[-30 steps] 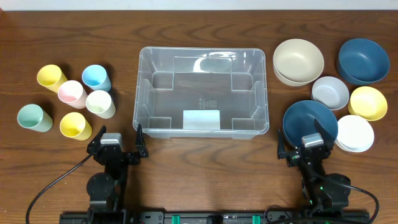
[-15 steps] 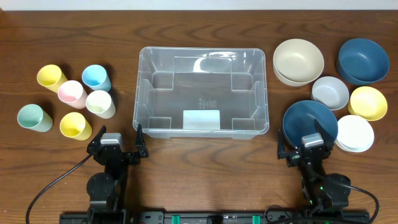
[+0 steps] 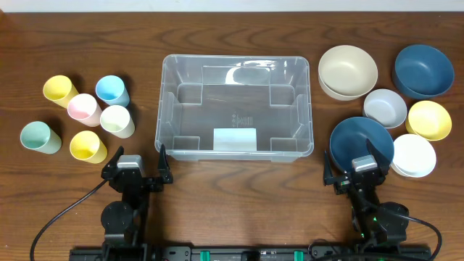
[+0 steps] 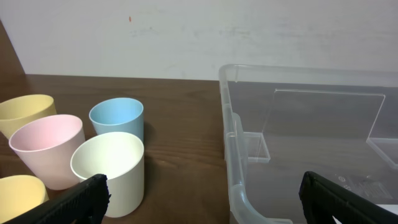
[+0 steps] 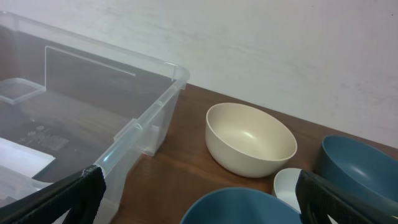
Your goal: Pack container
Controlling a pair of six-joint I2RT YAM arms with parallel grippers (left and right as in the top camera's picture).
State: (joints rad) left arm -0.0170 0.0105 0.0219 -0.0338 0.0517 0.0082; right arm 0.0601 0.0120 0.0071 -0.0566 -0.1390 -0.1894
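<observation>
**Both arms waiting, bin not yet packed**

Overhead: the container (image 3: 232,105) is sitting at the middle of the table (image 3: 239,210), holding nothing but its pale label (image 3: 235,139). Six cups (image 3: 83,109) are standing at nine o'clock from it, and a cluster of bowls (image 3: 428,119) is lying at three o'clock. The left gripper (image 3: 135,157) is hovering at seven o'clock and the right gripper (image 3: 351,164) at five o'clock, both spread wide and gripping nothing. Nothing is differing from a second ago: no arm, cup or bowl is shifting, so packing is probably not yet under way.

Left wrist: the fingertips (image 4: 84,198) are showing far apart at the bottom corners. A cream cup (image 4: 109,168) is standing at eight o'clock, and the bin's corner is rising at three o'clock.

Right wrist: here too the fingertips (image 5: 74,199) are standing far apart. The bin's wall is running along nine o'clock, a beige bowl (image 5: 249,140) is resting near the centre, and a dark blue bowl (image 5: 249,208) is lying at six o'clock, likely the nearest pick.
</observation>
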